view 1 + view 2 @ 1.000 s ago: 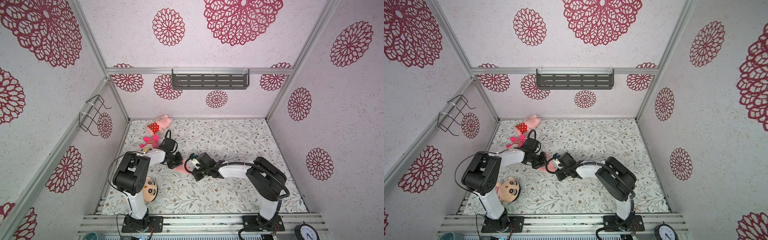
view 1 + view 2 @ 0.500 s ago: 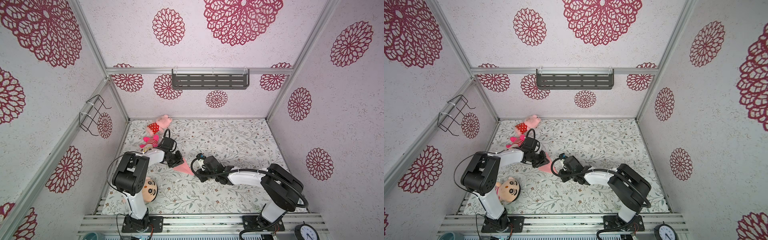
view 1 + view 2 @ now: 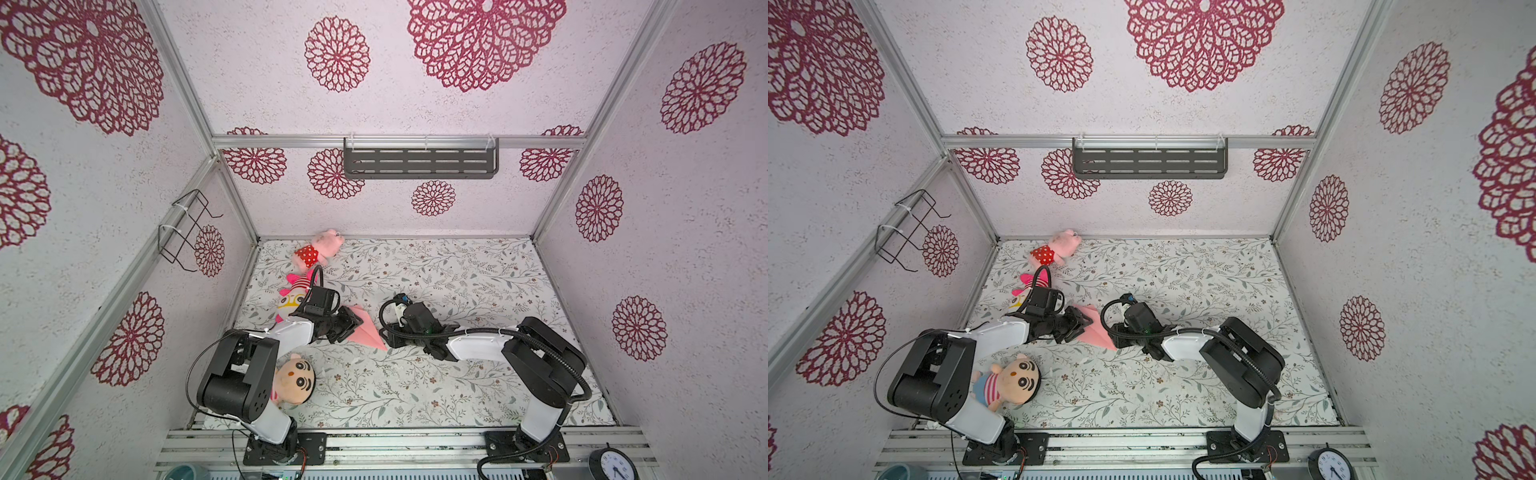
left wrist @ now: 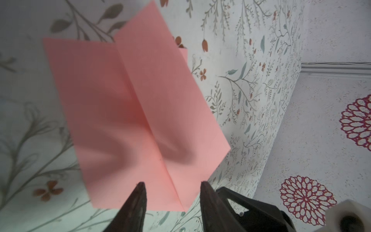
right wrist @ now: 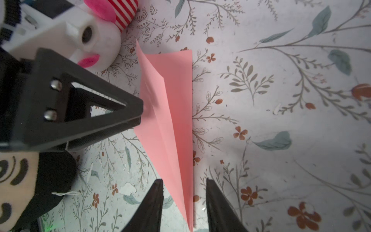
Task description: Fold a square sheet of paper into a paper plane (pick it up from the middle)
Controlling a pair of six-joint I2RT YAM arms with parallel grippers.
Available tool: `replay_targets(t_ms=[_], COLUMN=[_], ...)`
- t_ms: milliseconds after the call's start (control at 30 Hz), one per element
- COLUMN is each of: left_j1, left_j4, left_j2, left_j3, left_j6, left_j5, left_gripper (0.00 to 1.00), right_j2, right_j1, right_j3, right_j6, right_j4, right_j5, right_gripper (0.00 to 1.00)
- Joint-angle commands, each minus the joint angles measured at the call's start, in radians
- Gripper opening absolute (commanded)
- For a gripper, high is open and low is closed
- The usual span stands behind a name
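Pink plane (image 3: 368,330) lies flat on the floral mat (image 3: 457,282), between the two grippers, nose toward 5 o'clock in both top views (image 3: 1096,328). Slim dart, centre crease, layered wings.

Left gripper (image 3: 347,324) sits at the plane's 9 o'clock side, at the tail end. In the left wrist view its fingers (image 4: 136,200) stand apart, a clear gap between the tips, with the plane's (image 4: 136,112) near edge lying between and beyond them. Nothing pinched; the paper rests on the mat. Jaws moderately parted.

Right gripper (image 3: 392,338) sits at the plane's 3 o'clock side, close to the nose. In the right wrist view its fingers (image 5: 156,200) are parted, the plane's (image 5: 172,120) narrow point lying on the mat in the gap. No contact with either fingertip that I can make out. Jaws moderately parted, holding nothing. The left gripper (image 5: 138,112) shows in this view too, its tip at the paper's edge; touching or just above, I cannot tell.

Toys along the left wall, seen in a top view: pig plush (image 3: 318,249) in a red dotted dress at the mat's far corner, 11 o'clock of the plane; a striped plush (image 3: 293,293) partly behind the left wrist; a boy doll (image 3: 293,378) near the left arm's base, 7 o'clock of the plane.

A wire rack (image 3: 187,230) hangs on the left wall, a dark shelf (image 3: 419,162) on the back wall. Clock (image 3: 613,463) on the front rail.
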Motion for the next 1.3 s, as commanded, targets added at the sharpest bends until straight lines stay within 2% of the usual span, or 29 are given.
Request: replay_targets(t_ms=[0,533,633,867,967,1033,1167,1267], left_j1=[0.004,0.004,0.003,0.003,-0.001,-0.013,-0.079,-0.132], left_j4=[0.095,0.276,0.3,0.276,0.182,0.029,-0.324,-0.553], left_j2=[0.034,0.161,0.166,0.144,0.1,0.063,-0.003,0.006], left_j3=[0.003,0.012,0.013,0.042,0.083,0.143,0.307,0.451], left_j6=[-0.043,-0.089,-0.096,-0.084,-0.033,0.038,0.21,0.313], left_j5=[-0.011,0.037,0.041,0.022,-0.004,-0.056,-0.27,-0.404], left_gripper=[0.48,0.39,0.32,0.11,0.07,0.06,0.05,0.05], right_j2=[-0.008,-0.037,-0.052,-0.112,-0.164,-0.207,-0.316,-0.373], right_j1=[-0.022,-0.083,-0.1,-0.143,-0.167,-0.177,-0.202,-0.226], right_j3=[0.024,-0.013,-0.015,-0.053,-0.064,-0.078,-0.122,-0.135], right_j6=[0.014,0.014,0.016,-0.005,-0.025,-0.06,-0.077,-0.103], right_j4=[0.001,0.095,0.103,0.117,0.062,0.028,-0.022,-0.068], right_j5=[-0.008,-0.064,-0.067,0.003,0.07,0.115,0.211,0.223], right_gripper=[0.39,0.41,0.43,0.46,0.46,0.46,0.51,0.54])
